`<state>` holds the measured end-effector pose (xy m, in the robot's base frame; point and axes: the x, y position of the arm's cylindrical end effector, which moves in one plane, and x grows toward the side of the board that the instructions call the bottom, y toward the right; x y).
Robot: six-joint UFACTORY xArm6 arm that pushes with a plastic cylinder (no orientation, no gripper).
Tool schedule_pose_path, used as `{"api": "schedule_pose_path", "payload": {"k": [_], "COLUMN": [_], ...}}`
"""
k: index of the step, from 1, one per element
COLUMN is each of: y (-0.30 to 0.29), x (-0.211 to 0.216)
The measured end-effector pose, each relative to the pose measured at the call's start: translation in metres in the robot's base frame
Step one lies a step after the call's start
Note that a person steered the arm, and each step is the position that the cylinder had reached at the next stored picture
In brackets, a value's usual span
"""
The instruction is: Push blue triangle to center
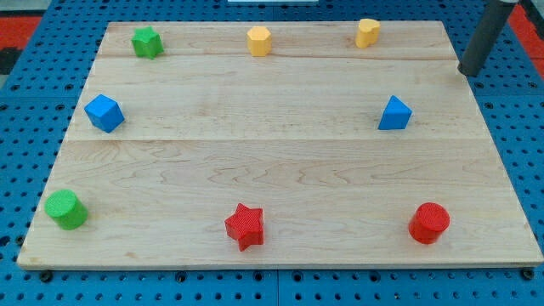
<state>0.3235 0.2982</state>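
Nearest the view's bottom edge, a red star-shaped block is seen on the pale wooden board, a little left of the middle. To its right, near the bottom-right corner, stands a red cylinder block, and at the bottom-left corner a green cylinder block is placed.

Along the middle band, 2 blue blocks are found: a blue cube-like block close to the view's left edge, and the blue triangle block on the view's right side, well apart from the board's centre and resting flat on the wood with nothing touching it.

Across the view's top, 3 blocks are lined up: a green star-shaped block at the left, a yellow hexagonal block near the middle, and a second yellow block of rounded, unclear shape farther right.

The board is laid on a blue perforated base.

The dark rod enters from the view's top-right corner, and my tip is seen at the board's right edge, above and to the right of the blue triangle, apart from it and touching no block. No jaws are fitted to the rod, so neither an open nor a closed state applies.
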Motion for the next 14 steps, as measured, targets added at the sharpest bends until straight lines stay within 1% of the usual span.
{"api": "schedule_pose_path", "payload": {"k": [1,2,3,5,6,7,10,11,12,13,14], "y": [0.000,-0.014,-0.076,-0.182,-0.224,-0.247,-0.243,-0.245,-0.290,-0.310,-0.310], "x": [0.031,0.053,0.075,0.095,0.097,0.097,0.102,0.146,0.185,0.173,0.149]}}
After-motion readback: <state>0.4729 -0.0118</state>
